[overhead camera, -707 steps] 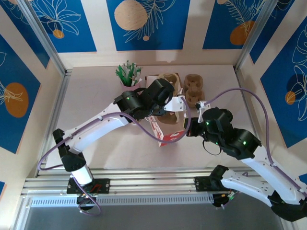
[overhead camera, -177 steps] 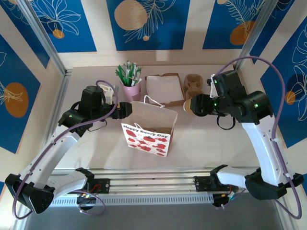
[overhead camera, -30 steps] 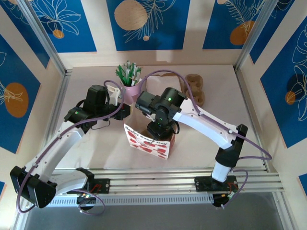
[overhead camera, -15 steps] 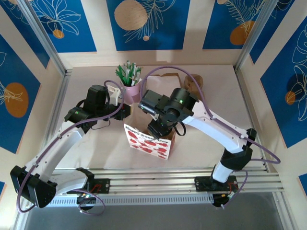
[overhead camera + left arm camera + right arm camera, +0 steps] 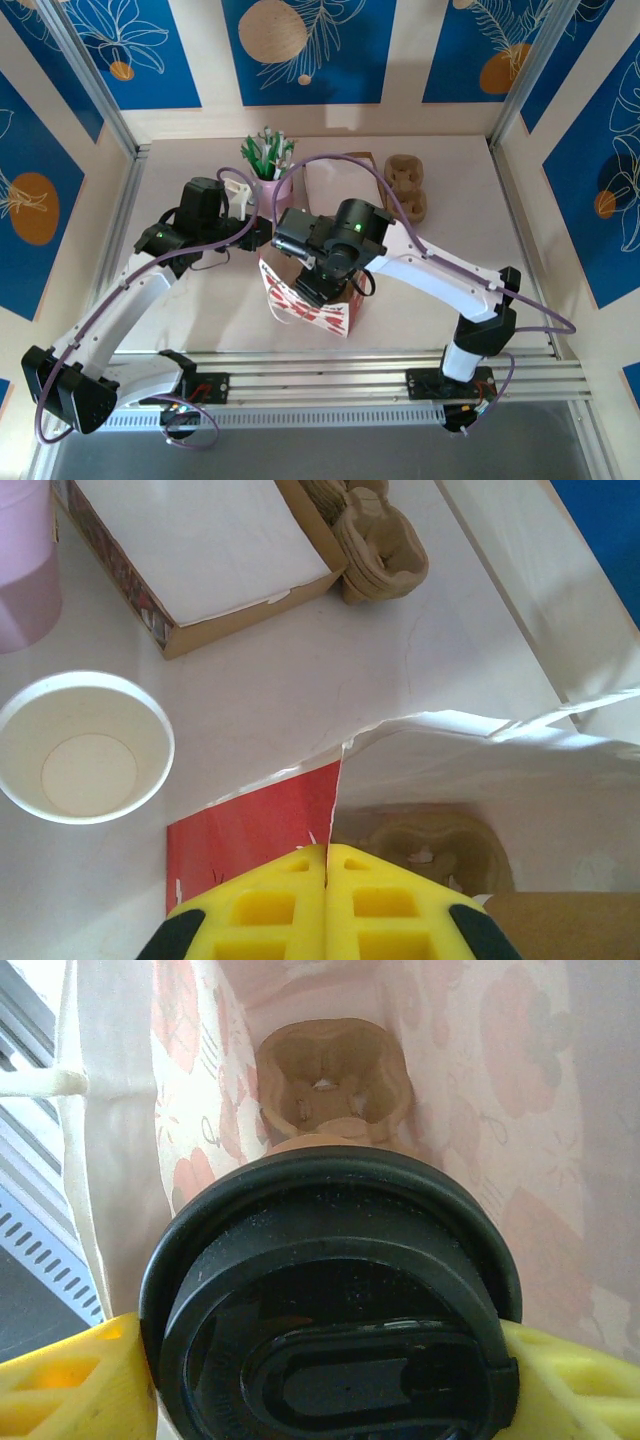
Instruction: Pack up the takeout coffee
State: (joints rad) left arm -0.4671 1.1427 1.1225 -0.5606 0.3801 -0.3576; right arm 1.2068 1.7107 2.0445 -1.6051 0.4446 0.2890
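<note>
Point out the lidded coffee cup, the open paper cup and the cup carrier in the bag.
lidded coffee cup [image 5: 330, 1295], right wrist view, top of its black lid.
open paper cup [image 5: 88, 765], left wrist view, its pale inside bottom.
cup carrier [image 5: 333, 1075], right wrist view, its moulded well inside the bag [image 5: 500, 1090].

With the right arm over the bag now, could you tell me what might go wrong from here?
1. The right gripper grips the black lid by its edge over the bag. The carrier at the bottom looks offset from the lid, so a release may miss and tip.
2. The left gripper pinches only the bag's rim, which could tear or sag.
3. The open cup beside the bag could be knocked.
</note>
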